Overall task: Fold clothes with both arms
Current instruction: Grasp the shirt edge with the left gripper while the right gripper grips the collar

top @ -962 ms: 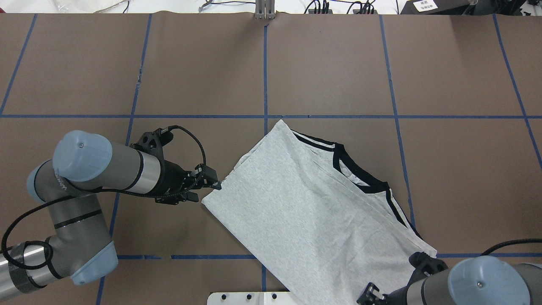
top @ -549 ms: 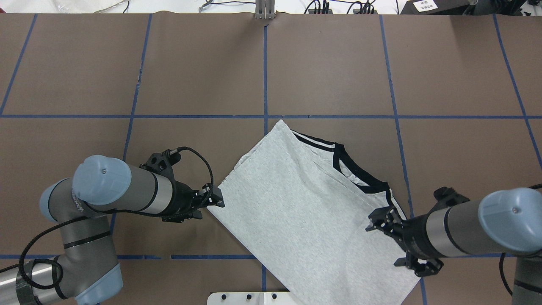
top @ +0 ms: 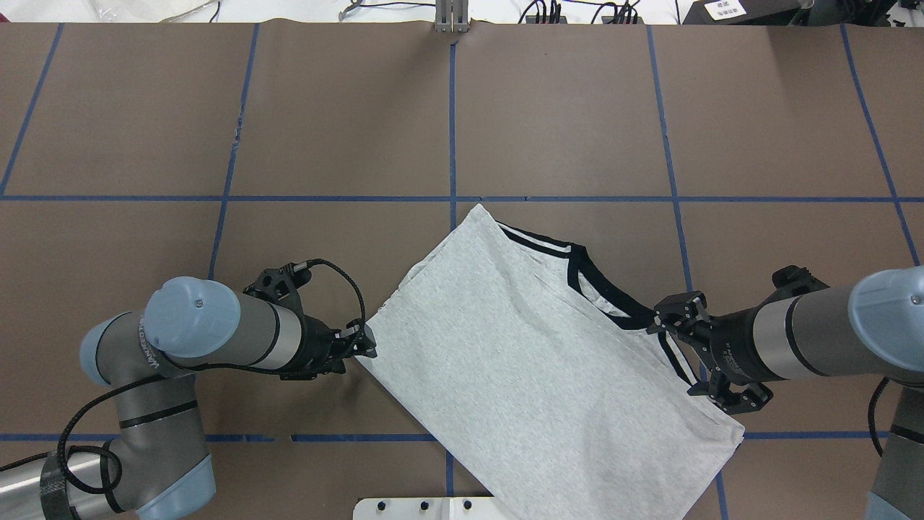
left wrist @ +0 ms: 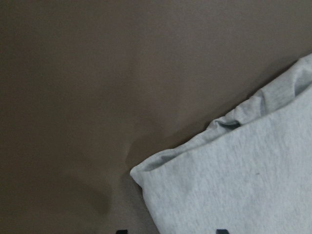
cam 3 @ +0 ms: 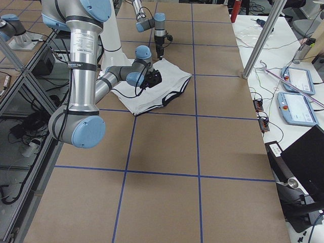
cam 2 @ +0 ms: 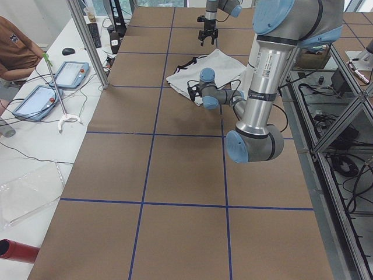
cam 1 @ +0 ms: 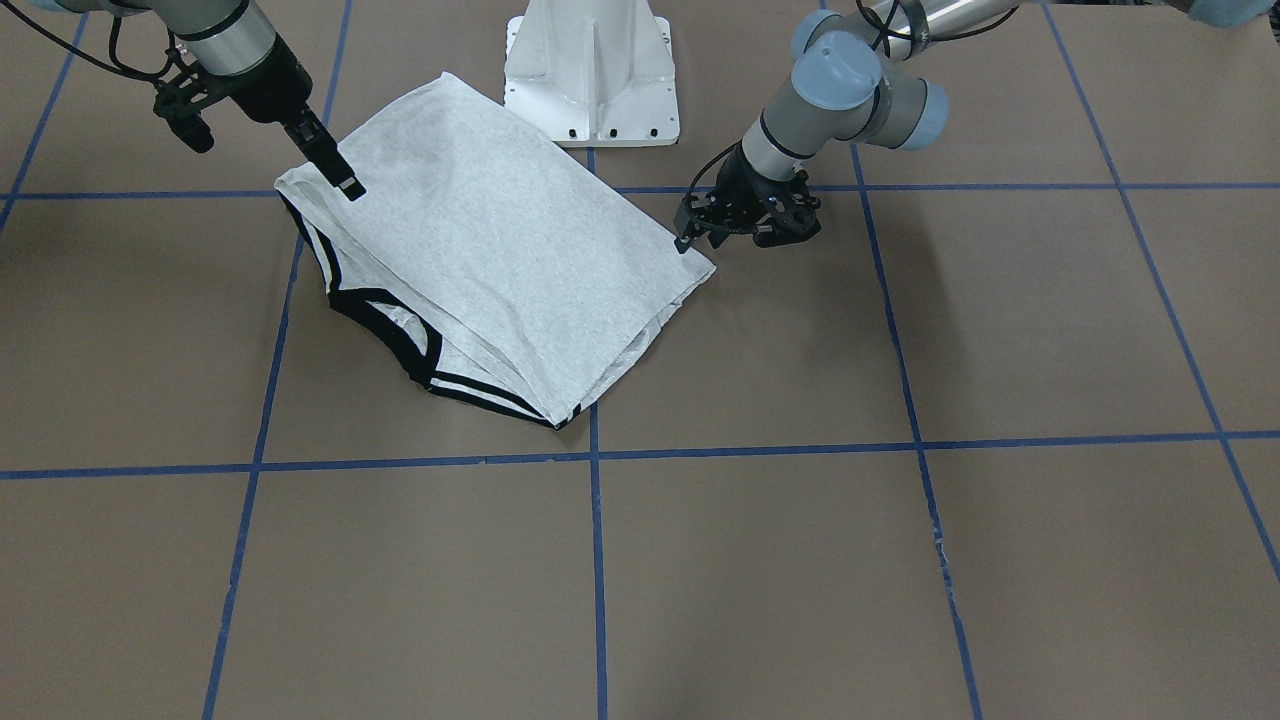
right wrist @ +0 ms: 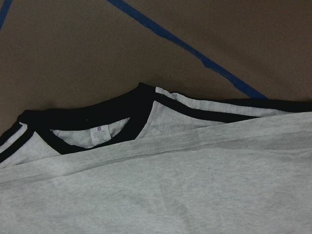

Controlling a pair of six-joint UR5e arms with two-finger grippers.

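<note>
**Operator A:** How will the T-shirt (top: pixel 520 347) handle, and where do I take hold?

**Operator B:** Light, soft and limp, I judge. The stacked layers will slide unless I pinch through all of them at a corner. The shirt lies flat on the surface (top: pixel 325 108) between my two pincers. The left pincer (top: pixel 367 343) is spread, with the hem corner (left wrist: pixel 139 170) just ahead of its opening and nothing gripped. The right pincer (top: pixel 678 357) is also spread and hovers over the striped shoulder edge, just beside the black collar (right wrist: pixel 83 117).

**Operator A:** What differs from a second ago?

**Operator B:** The right pincer has swung up from the hem to the collar side. The left has crept along the edge to the corner. The shirt is unmoved.
</note>
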